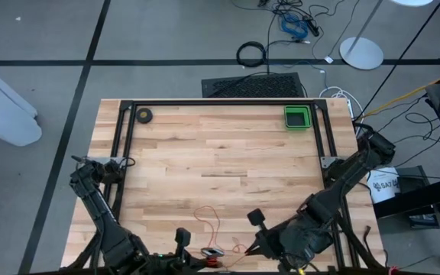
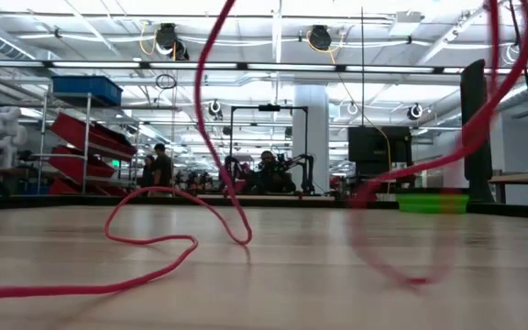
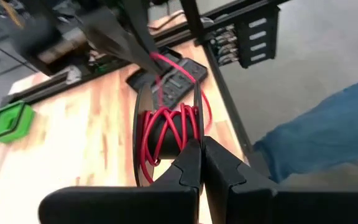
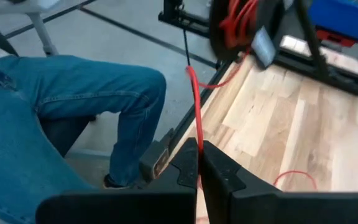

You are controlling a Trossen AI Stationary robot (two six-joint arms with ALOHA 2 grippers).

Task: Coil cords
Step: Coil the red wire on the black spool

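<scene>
With the left end effector (image 3: 201, 163) clenched on the spool (image 3: 166, 134), the right end effector (image 4: 199, 163), grasping the red wire (image 4: 196, 106), needed steady tension to wind neatly.

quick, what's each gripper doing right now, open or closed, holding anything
Left gripper: closed on the edge of the spool wound with red wire.
Right gripper: closed, pinching the red wire.

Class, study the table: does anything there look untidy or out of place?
Yes. Much of the red wire lies uncoiled in loose loops on the wooden table near its front edge, while only some is wound on the dark spool. The green tray sits squarely at the far corner.
</scene>
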